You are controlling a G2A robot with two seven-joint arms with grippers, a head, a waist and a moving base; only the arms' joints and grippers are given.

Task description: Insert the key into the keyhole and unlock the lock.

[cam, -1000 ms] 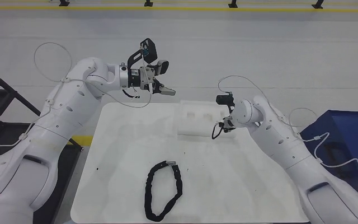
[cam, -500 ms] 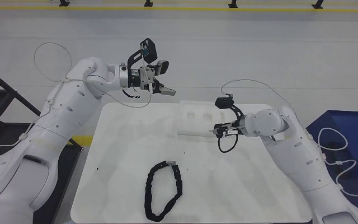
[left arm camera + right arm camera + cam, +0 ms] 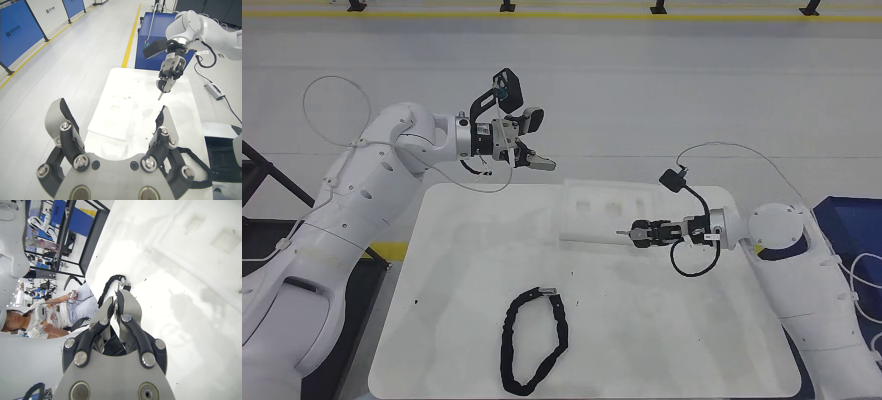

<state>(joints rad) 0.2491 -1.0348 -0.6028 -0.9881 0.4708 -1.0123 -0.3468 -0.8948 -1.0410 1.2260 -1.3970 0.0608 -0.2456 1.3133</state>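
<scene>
One key [image 3: 160,96] sits in the right gripper [image 3: 164,88] near foam tray [image 3: 111,121].

a white table [image 3: 722,330] with rounded corners is seen from above. a white foam block [image 3: 592,215] is laid flat on its far half, near the middle, and shallow square recesses are cut into its top face. a black chain lock [image 3: 532,340] is laid in a loop on the near half, well apart from the block, with its metal lock body [image 3: 549,292] turned toward the block. a few small dark specks [image 3: 146,138] are scattered over the bare surface.
</scene>
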